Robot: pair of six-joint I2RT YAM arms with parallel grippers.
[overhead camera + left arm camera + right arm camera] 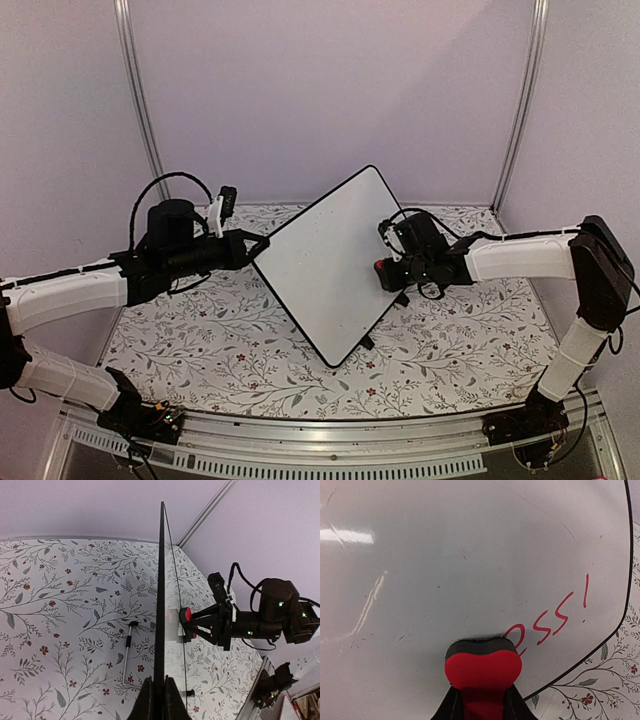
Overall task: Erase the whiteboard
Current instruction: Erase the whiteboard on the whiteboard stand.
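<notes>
The whiteboard (328, 262) stands tilted on a corner over the floral table, white with a thin black rim. My left gripper (250, 250) is shut on its left edge; in the left wrist view the board (160, 595) runs edge-on between my fingers (144, 700). My right gripper (388, 272) is shut on the red eraser (482, 669), whose black felt presses on the board face (445, 565). Red handwriting "oss!" (555, 617) lies just right of the eraser. The eraser also shows in the left wrist view (185, 621).
A thin metal rod with black ends (128, 647) lies on the floral tablecloth (200, 340) behind the board. A small black foot (368, 343) sticks out at the board's lower edge. Lilac walls and metal posts (138, 100) close the back.
</notes>
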